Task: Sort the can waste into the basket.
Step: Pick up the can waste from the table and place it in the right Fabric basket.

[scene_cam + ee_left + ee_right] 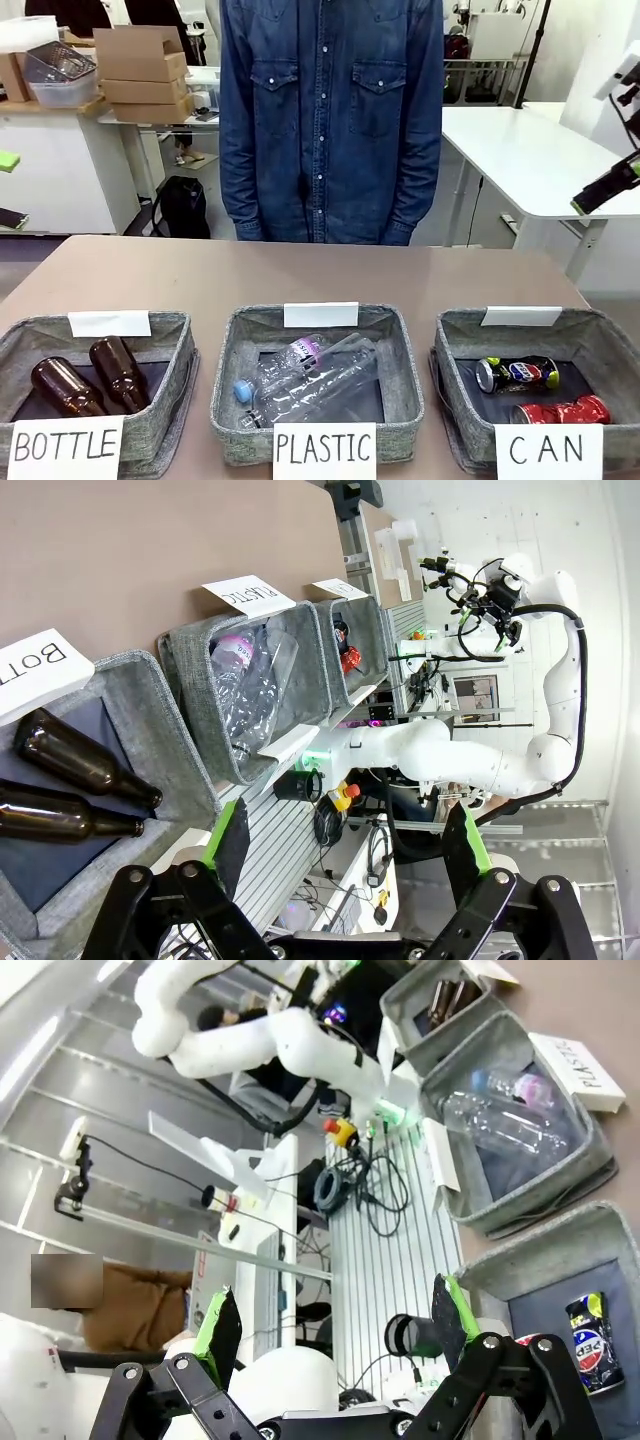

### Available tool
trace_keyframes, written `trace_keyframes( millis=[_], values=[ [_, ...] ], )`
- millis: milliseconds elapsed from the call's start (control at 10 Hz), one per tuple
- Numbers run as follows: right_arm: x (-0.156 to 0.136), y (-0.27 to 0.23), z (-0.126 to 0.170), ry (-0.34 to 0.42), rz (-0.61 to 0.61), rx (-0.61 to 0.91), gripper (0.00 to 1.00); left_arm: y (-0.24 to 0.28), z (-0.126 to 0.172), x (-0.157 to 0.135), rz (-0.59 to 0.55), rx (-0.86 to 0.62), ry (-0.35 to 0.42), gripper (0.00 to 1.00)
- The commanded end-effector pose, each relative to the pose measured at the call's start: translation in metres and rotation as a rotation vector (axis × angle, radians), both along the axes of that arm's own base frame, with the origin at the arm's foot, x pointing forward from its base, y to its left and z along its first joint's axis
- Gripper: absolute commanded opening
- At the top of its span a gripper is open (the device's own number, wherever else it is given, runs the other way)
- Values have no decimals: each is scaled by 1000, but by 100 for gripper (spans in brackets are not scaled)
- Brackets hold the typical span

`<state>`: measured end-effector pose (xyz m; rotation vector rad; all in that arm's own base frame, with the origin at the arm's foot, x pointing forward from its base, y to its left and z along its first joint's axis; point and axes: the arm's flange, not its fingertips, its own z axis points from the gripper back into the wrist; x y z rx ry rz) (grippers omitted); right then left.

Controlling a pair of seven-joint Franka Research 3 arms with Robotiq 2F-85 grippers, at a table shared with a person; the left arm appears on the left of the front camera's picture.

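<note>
Both pieces of can waste lie inside the grey basket [600,325] signed "CAN" at the front right: a dark can with a blue-red-white logo [517,374] and a crushed red can [560,410] in front of it. My right gripper [600,190] hangs high at the right edge, far above the basket. In the right wrist view its fingers [330,1325] stand open and empty, with the dark can [593,1340] and the basket's wall [540,1255] to the right. The left gripper [345,850] is open and empty, off the table's edge; the red can [350,660] shows in the far basket [365,630].
A basket signed "PLASTIC" [240,330] holds clear bottles in the middle. A basket signed "BOTTLE" [170,335] holds two brown glass bottles at the left. A person in a denim shirt [330,120] stands at the far side. Bare brown tabletop [300,275] lies behind the baskets.
</note>
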<state>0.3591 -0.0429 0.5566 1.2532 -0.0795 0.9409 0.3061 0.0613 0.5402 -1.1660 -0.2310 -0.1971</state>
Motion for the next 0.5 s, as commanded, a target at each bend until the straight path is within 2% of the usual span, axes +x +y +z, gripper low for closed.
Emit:
trace_keyframes(
  millis=[0,400],
  values=[
    [1,-2,-2,-23,-1,-4,100,2,1,-2,-13,-2,-9,100],
    [1,-2,-2,-23,-1,-4,100,2,1,-2,-13,-2,-9,100]
  ],
)
